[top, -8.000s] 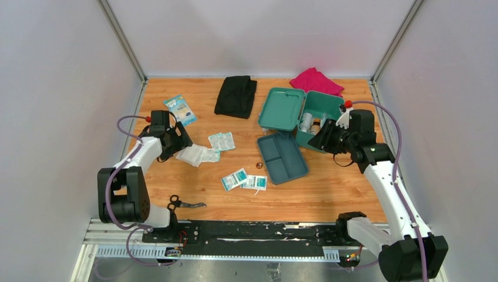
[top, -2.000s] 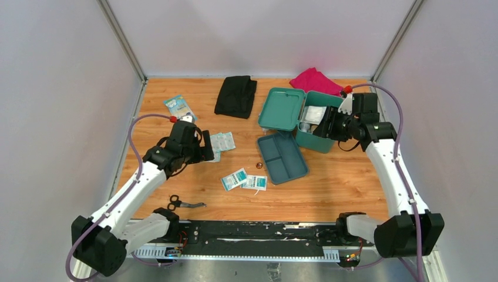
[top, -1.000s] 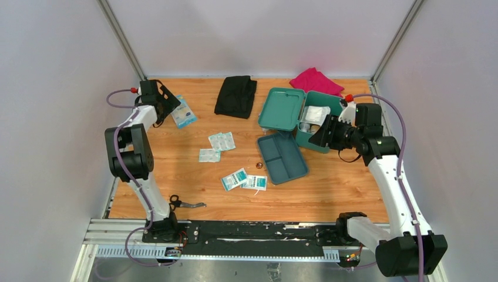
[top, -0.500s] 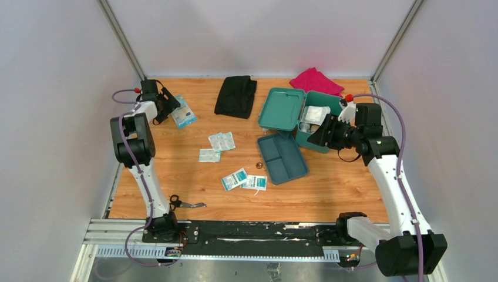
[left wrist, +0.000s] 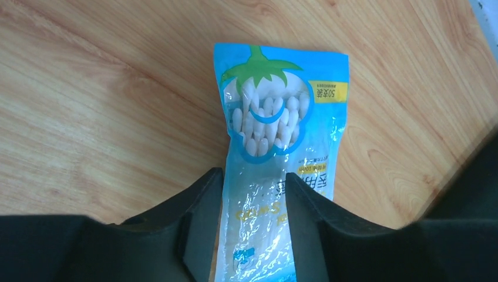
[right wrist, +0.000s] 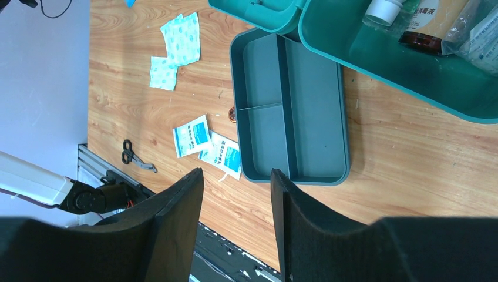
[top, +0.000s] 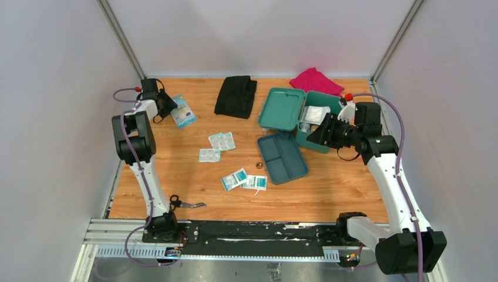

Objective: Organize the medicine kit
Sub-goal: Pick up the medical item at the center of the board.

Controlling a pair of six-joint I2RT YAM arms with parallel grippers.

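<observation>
The medicine kit stands open at the back right, teal, its lid flat to the left, with a bottle and a white packet inside. Its three-compartment tray lies on the table in front. My right gripper hovers open by the box's front wall, with nothing between its fingers; below the right gripper lie the tray and the box. At the far left, my left gripper is closing on a blue cotton swab packet. In the wrist view the left gripper has its fingers still apart over the packet, which lies flat on the wood.
A black cloth and a pink cloth lie at the back. Two white gauze packets and two teal sachets sit mid-table, with a small brown item. Scissors lie near the front edge.
The left gripper's jaws are closing in from wide open onto the cotton swab packet at the back left. The right arm has hardly moved.
</observation>
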